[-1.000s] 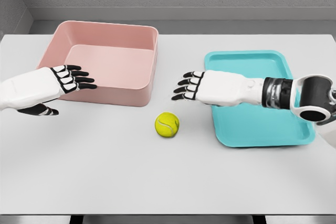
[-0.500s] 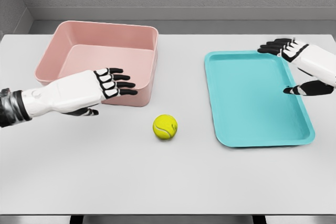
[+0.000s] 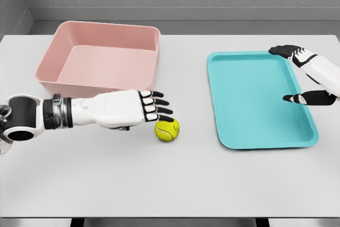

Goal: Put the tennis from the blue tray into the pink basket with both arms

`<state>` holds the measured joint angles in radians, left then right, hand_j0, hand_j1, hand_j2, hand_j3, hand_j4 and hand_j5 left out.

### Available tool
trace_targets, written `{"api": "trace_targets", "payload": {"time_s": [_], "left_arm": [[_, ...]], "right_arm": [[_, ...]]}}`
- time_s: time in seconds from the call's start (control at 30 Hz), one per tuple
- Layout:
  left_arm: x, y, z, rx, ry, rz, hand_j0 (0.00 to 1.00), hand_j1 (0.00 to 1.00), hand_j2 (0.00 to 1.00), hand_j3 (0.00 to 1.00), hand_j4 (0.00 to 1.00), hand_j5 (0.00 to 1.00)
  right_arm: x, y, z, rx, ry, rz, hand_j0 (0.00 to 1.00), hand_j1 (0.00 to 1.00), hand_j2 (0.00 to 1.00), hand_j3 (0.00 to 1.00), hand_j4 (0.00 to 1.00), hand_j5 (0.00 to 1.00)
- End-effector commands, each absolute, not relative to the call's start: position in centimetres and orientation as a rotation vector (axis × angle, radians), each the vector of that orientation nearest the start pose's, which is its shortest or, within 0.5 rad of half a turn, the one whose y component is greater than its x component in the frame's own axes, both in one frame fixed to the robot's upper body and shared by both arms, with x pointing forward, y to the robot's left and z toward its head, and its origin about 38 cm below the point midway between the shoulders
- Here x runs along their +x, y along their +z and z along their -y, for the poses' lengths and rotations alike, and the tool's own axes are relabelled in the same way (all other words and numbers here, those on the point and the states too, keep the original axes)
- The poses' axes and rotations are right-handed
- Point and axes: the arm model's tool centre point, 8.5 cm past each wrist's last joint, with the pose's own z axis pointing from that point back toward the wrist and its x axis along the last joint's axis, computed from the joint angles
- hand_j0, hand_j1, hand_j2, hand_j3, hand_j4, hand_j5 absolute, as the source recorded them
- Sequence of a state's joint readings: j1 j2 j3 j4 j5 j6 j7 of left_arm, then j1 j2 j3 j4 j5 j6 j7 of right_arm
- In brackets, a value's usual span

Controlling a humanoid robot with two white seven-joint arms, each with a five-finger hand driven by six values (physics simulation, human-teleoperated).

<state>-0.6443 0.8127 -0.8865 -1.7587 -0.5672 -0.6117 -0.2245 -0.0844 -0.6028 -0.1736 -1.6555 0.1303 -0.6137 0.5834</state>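
Our left hand has swept in from beside the pink basket over the last second and now sits just left of the tennis ball, fingers stretched flat and spread, the lowest fingertips almost touching the ball's upper left side. It holds nothing yet. Our right hand has pulled away from the middle of the surface and now hovers over the far right edge of the blue tray, fingers loosely extended and empty.

The ball has barely shifted. It rests on the surface between basket and tray, already out of the tray and just in front of the basket's near right corner. We judge this to be the handover point: the right arm has done its share and the left is closing in to grasp.

For room, the ball has clear surface in front and to its right, so we can wrap fingers around it without crowding. The basket's near wall stands just behind our left hand, and we will need to lift over that rim. The basket's floor is bare, leaving plenty of space for the drop.
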Motion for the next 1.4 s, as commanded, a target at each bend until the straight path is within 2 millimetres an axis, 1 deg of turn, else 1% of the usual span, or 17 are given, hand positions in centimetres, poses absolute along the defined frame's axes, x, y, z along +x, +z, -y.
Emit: {"api": "trace_targets", "payload": {"time_s": [0.0, 0.13, 0.17, 0.2, 0.27, 0.47, 0.6, 0.87, 0.93, 1.0, 1.13, 1.27, 1.37], "left_arm": [[35.4, 18.4, -18.2, -0.2, 2.677, -1.964, 1.0, 1.0, 1.0, 1.0, 1.0, 1.0], [35.6, 18.5, -17.4, -0.189, 2.665, -1.951, 1.0, 1.0, 1.0, 1.0, 1.0, 1.0], [35.6, 18.5, -16.9, -0.175, 2.654, -1.954, 1.0, 1.0, 1.0, 1.0, 1.0, 1.0], [36.0, 18.5, -16.3, -0.171, 2.653, -1.954, 1.0, 1.0, 1.0, 1.0, 1.0, 1.0], [36.5, 18.2, -16.3, -0.176, 2.668, -1.948, 1.0, 1.0, 1.0, 1.0, 1.0, 1.0], [37.8, 17.9, -15.2, -0.177, 2.665, -1.978, 1.0, 1.0, 1.0, 1.0, 1.0, 1.0], [38.8, 16.9, -14.6, -0.158, 2.697, -1.971, 1.0, 1.0, 1.0, 1.0, 1.0, 1.0], [38.7, 16.7, -14.4, -0.145, 2.703, -1.964, 1.0, 1.0, 1.0, 1.0, 1.0, 1.0], [38.7, 16.8, -13.8, -0.137, 2.691, -1.97, 1.0, 1.0, 1.0, 1.0, 1.0, 1.0], [38.8, 16.4, -13.9, -0.128, 2.706, -1.959, 1.0, 1.0, 1.0, 1.0, 1.0, 1.0], [38.9, 16.1, -13.9, -0.13, 2.716, -1.957, 1.0, 1.0, 1.0, 1.0, 1.0, 1.0], [38.8, 15.4, -13.7, -0.106, 2.732, -1.949, 1.0, 1.0, 1.0, 1.0, 1.0, 1.0], [38.7, 15.3, -13.5, -0.097, 2.729, -1.95, 1.0, 1.0, 1.0, 1.0, 1.0, 1.0]], "right_arm": [[35.3, 22.7, 37.3, -0.386, 1.375, 1.863, 1.0, 1.0, 1.0, 1.0, 1.0, 1.0], [35.3, 22.7, 37.3, -0.384, 1.375, 1.865, 1.0, 1.0, 1.0, 1.0, 1.0, 1.0], [35.3, 22.7, 37.3, -0.384, 1.375, 1.865, 1.0, 1.0, 1.0, 1.0, 1.0, 1.0], [35.3, 22.7, 37.3, -0.384, 1.375, 1.865, 1.0, 1.0, 1.0, 1.0, 1.0, 1.0], [35.3, 22.6, 37.1, -0.382, 1.37, 1.87, 1.0, 1.0, 1.0, 1.0, 1.0, 1.0], [35.3, 22.6, 37.2, -0.382, 1.369, 1.869, 1.0, 1.0, 1.0, 1.0, 1.0, 1.0], [35.3, 22.6, 37.2, -0.382, 1.369, 1.869, 1.0, 1.0, 1.0, 1.0, 1.0, 1.0], [35.3, 22.6, 37.2, -0.383, 1.367, 1.868, 1.0, 1.0, 1.0, 1.0, 1.0, 1.0], [35.3, 22.6, 37.2, -0.383, 1.368, 1.87, 1.0, 1.0, 1.0, 1.0, 1.0, 1.0], [35.3, 22.6, 37.2, -0.382, 1.368, 1.868, 1.0, 1.0, 1.0, 1.0, 1.0, 1.0], [35.3, 22.6, 37.2, -0.382, 1.368, 1.868, 1.0, 1.0, 1.0, 1.0, 1.0, 1.0], [35.3, 22.6, 37.2, -0.382, 1.368, 1.868, 1.0, 1.0, 1.0, 1.0, 1.0, 1.0], [35.3, 22.6, 37.2, -0.382, 1.369, 1.869, 1.0, 1.0, 1.0, 1.0, 1.0, 1.0]]}}
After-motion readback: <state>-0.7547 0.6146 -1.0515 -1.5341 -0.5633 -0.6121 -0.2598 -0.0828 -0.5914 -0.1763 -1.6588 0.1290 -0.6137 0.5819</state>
